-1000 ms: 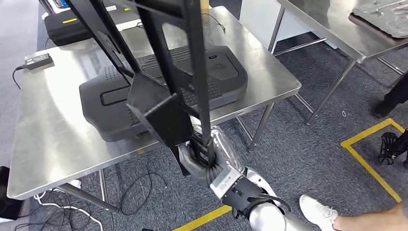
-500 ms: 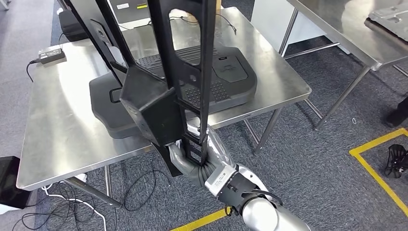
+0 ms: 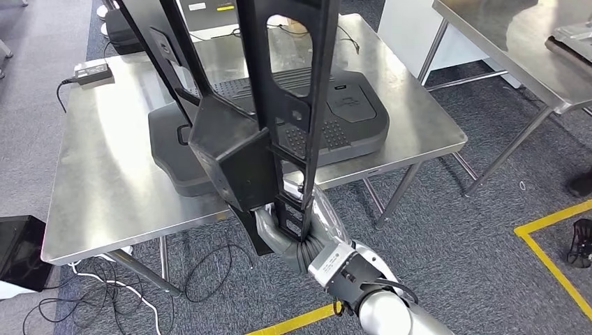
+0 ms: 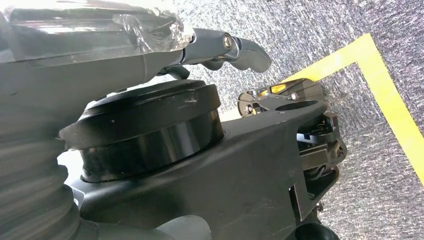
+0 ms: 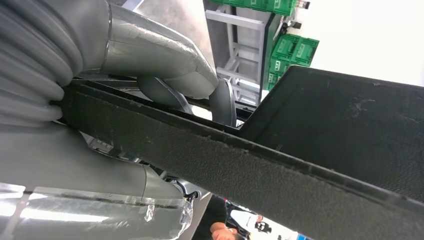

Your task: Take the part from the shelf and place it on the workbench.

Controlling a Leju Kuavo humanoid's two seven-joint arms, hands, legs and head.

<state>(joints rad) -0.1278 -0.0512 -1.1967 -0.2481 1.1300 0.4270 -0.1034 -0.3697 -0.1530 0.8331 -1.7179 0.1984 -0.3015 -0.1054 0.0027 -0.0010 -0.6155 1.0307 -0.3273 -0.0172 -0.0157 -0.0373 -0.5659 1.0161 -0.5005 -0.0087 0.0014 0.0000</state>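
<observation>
The right arm rises from the lower edge of the head view, its silver forearm and black wrist cuff angled up toward the near edge of the steel tabletop (image 3: pixel 98 188). The right hand (image 3: pixel 290 234) is clamped around the lower end of the part (image 3: pixel 279 105), a long black plastic frame with cut-out openings and a boxy block low on its left side. In the right wrist view the thick grey thumb (image 5: pixel 155 55) lies over one face of the part's textured edge (image 5: pixel 280 165), with darker fingers (image 5: pixel 222 102) curled over it from the far side; the hold is firm and closed on the part.

The part stands nearly upright in that hand, held in the air in front of the tabletop. Its upper length crosses the view over the table and runs out of the top of the frame. It does not rest on the surface.

The left hand (image 4: pixel 225 47) appears in the left wrist view beside dark robot structure, above grey carpet (image 4: pixel 320 35) marked with yellow tape (image 4: pixel 385 95). Whether its fingers are spread or closed, I cannot tell.

On the tabletop lies a large dark grey moulded panel (image 3: pixel 349 118), flat, occupying the middle. A small grey power adapter (image 3: pixel 92 70) with its cable sits at the far left corner. Loose cables (image 3: pixel 105 300) lie on the carpet under the table. A second steel table (image 3: pixel 502 42) stands to the right.
</observation>
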